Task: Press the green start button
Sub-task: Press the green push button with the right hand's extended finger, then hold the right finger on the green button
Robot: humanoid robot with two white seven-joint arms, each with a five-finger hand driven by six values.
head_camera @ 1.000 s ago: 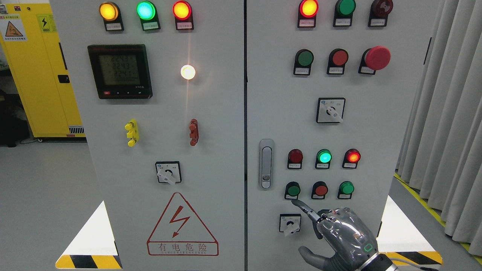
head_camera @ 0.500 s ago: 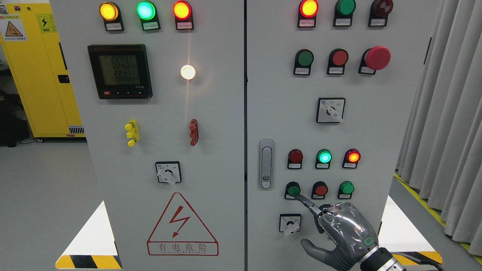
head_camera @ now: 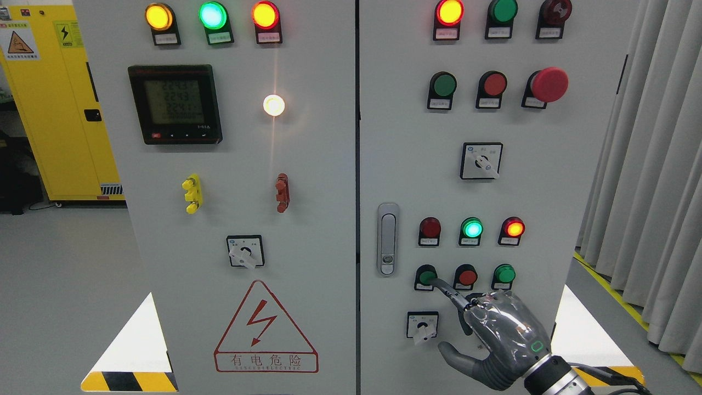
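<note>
Pale grey control cabinet point(head_camera: 329, 164), green start button point(head_camera: 426, 274) lower right, glossy silver-grey right hand point(head_camera: 496, 343) with a small green ring light, red warning triangle point(head_camera: 265, 327) at lower centre, yellow-and-black hazard stripes point(head_camera: 129, 381) lower left, yellow side cabinet point(head_camera: 49, 109) upper left, grey curtain point(head_camera: 652, 164) at right

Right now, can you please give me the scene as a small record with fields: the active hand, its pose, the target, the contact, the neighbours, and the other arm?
active hand: right robot hand, entering from the lower right
pose: index finger extended, other fingers curled, thumb out to the left
target: green button, leftmost in the lowest button row
contact: fingertip appears to touch the button's lower right edge
neighbours: red button, then another green button
below target: rotary switch
other arm: not in view
</note>
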